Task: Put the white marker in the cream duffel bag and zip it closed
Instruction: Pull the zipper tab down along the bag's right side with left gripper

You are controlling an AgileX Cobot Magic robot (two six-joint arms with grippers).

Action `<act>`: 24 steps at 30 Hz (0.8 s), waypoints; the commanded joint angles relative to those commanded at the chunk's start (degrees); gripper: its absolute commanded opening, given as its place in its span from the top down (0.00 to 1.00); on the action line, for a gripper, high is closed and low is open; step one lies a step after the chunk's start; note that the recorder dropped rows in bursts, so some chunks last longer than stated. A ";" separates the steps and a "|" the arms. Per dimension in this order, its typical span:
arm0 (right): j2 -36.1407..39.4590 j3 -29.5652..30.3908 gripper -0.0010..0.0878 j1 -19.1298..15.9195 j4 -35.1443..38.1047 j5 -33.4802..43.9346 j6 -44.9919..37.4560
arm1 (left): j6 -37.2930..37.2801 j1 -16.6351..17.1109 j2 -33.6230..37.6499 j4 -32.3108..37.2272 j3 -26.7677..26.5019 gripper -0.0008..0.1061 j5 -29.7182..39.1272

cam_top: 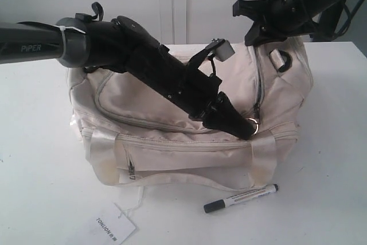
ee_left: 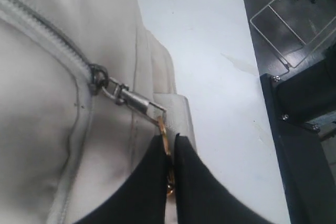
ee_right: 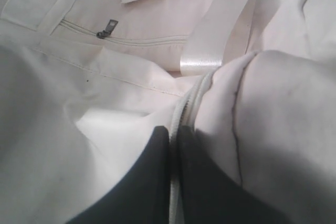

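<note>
One white marker (cam_top: 241,198) beside cream duffel bag (cam_top: 143,110) (outside).

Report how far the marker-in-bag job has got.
Done: nothing yet; the white marker lies on the table in front of the cream duffel bag, whose visible zipper looks shut. In hand: left gripper pinches the gold ring pull, right gripper pinches the bag beside the zipper. Left: open, load marker, zip closed.

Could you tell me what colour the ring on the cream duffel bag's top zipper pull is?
Gold; the thin metal ring shows best in the left wrist view.
</note>
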 joint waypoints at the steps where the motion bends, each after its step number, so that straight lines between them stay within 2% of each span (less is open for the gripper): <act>1: 0.00 0.00 0.99 0.00 0.00 0.00 0.00 | 0.00 0.00 0.00 0.87 0.00 0.99 0.14; 15: 0.00 0.00 0.99 0.00 0.00 0.00 0.00 | 0.00 0.00 0.00 11.40 0.00 0.99 2.04; 24: 0.00 0.00 0.99 0.00 0.00 0.00 0.00 | 0.00 0.00 0.00 14.00 0.00 0.99 -5.48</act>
